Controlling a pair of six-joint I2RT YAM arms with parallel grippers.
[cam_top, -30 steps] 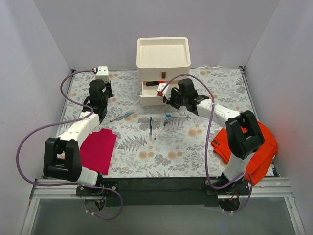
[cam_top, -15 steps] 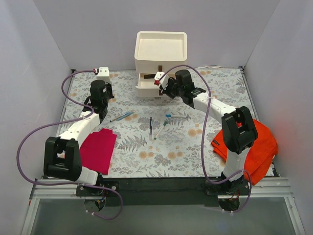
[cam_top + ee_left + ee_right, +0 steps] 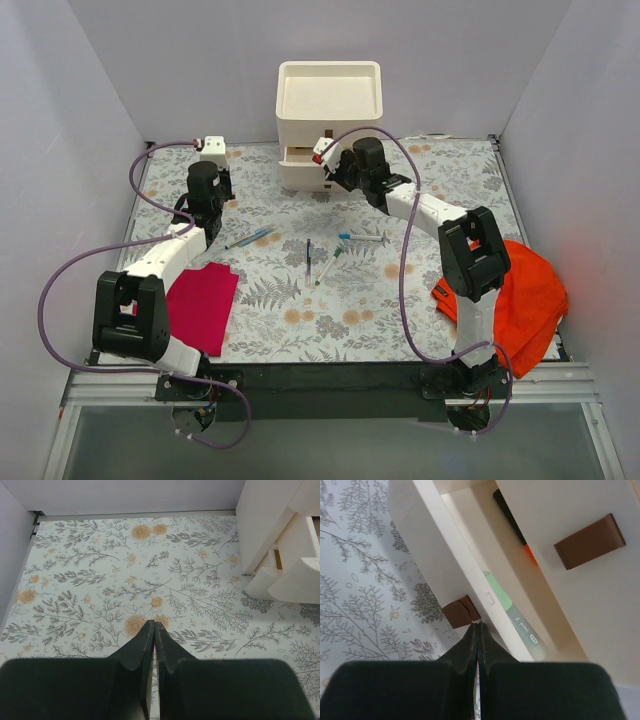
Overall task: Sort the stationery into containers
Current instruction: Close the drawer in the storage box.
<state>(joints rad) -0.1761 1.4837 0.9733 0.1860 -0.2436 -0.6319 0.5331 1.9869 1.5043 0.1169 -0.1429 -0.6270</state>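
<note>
The cream-white stacked drawers (image 3: 318, 135) stand at the back centre with a shallow tray (image 3: 330, 90) on top. My right gripper (image 3: 335, 172) is shut and empty. In the right wrist view its tips (image 3: 477, 626) touch the lower drawer's brown handle (image 3: 462, 611). That drawer is a little open and holds a green-white pen (image 3: 512, 612) and a dark marker with orange (image 3: 512, 522). Several pens lie on the table: a blue one (image 3: 250, 238), a dark one (image 3: 309, 256), a teal-white one (image 3: 328, 266) and another (image 3: 360, 238). My left gripper (image 3: 213, 190) is shut and empty, left of the drawers (image 3: 280, 545).
A magenta cloth (image 3: 200, 305) lies at the near left beside the left arm. An orange cloth (image 3: 520, 295) lies at the near right under the right arm. Grey walls close in the floral table on three sides.
My right gripper has moved back and left against the lower drawer's front, and the drawer has gone from wide open to partly open. The left arm has barely moved.
</note>
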